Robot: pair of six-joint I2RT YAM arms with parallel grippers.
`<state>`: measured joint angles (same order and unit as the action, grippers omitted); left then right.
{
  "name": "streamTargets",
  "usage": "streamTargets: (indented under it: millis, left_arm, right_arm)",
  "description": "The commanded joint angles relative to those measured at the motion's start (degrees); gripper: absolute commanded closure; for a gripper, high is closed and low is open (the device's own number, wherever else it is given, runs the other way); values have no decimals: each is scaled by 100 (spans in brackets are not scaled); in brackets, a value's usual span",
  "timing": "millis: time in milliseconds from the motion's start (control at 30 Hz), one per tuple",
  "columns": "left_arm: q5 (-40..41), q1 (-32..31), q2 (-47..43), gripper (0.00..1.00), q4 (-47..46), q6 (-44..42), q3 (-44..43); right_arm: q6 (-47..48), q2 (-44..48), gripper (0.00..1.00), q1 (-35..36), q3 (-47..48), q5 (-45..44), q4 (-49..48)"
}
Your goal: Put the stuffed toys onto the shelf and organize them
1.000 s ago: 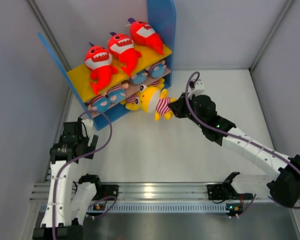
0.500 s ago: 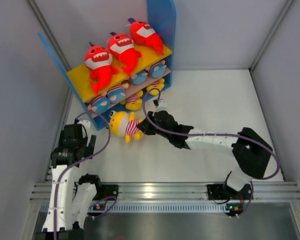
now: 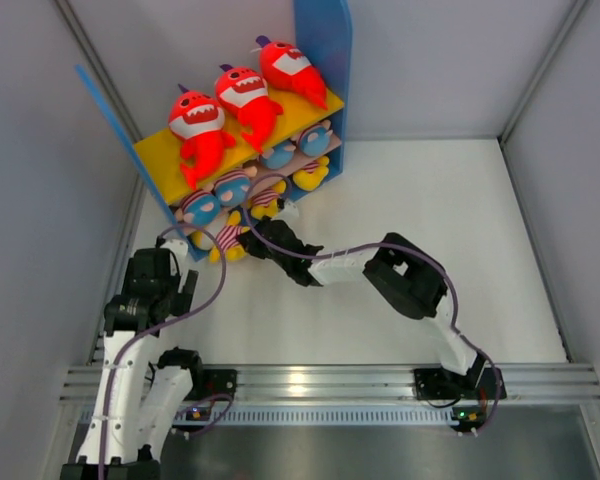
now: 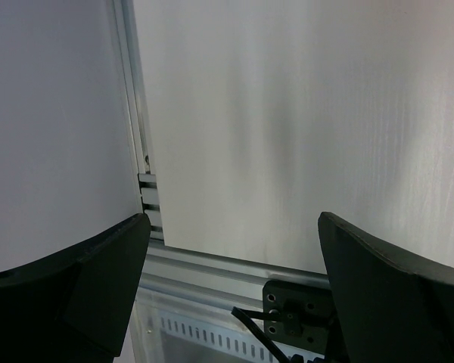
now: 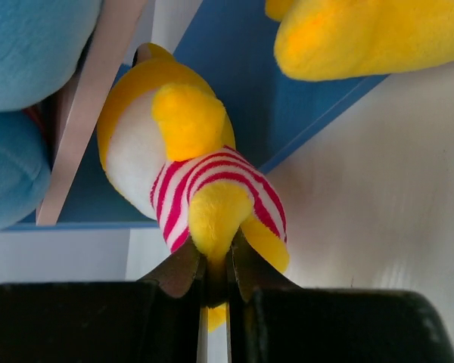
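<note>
White surface (image 3: 430,220), shelf (image 3: 325,40) standing at its far left corner. Right tool (image 5: 216,272) is clamping 1 yellow doll (image 5: 204,197) by a limb and holding it head-first at the shelf's blue base, left end. Left tool (image 4: 234,253) is hanging wide apart over bare surface. Step: placing. Next move is likely calling for seating the doll inside, then releasing.

Left arm (image 3: 115,385): white tubular links joined by black joint housings. Right arm (image 3: 335,268): same white-and-black build, with a bulky black elbow housing. A purple cable (image 3: 220,268) runs along each arm in loose loops. Left gripper (image 4: 233,219): broad matte-black wedge-shaped fingers (image 4: 386,295). Right gripper (image 5: 216,261): narrow dark tapered fingers (image 5: 180,271) on a black block body.
</note>
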<state>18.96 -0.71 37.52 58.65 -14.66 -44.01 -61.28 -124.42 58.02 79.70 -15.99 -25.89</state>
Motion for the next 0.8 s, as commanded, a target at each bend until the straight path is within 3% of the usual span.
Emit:
streamTargets:
  millis: [0, 133, 233, 333, 467, 633, 667, 767]
  left_arm:
    - [38, -157, -25, 1, -275, 86, 68]
    - [-24, -236, 10, 1, -275, 68, 59]
    - [-24, -263, 10, 1, -275, 68, 59]
    - [-59, -272, 10, 1, -275, 51, 68]
    - [-50, -272, 10, 1, -275, 42, 68]
    - [-68, -272, 36, 1, -267, 33, 59]
    - [-68, -272, 36, 1, -267, 24, 59]
    - [-68, -272, 36, 1, -267, 24, 68]
  right_arm:
    - [-683, -257, 100, 69, 475, -571, -901]
    - [-658, -574, 98, 87, 984, -1160, -699]
    - [-675, -908, 80, 96, 1449, -1468, -409]
    - [-606, -1320, 77, 96, 1810, -1565, -373]
    - [-596, -1462, 58, 96, 2058, -1487, -224]
    - [-175, -858, 44, 96, 1401, -1302, -371]
    - [-139, -708, 35, 96, 1234, -1293, -469]
    - [256, -180, 23, 96, 618, -1083, -856]
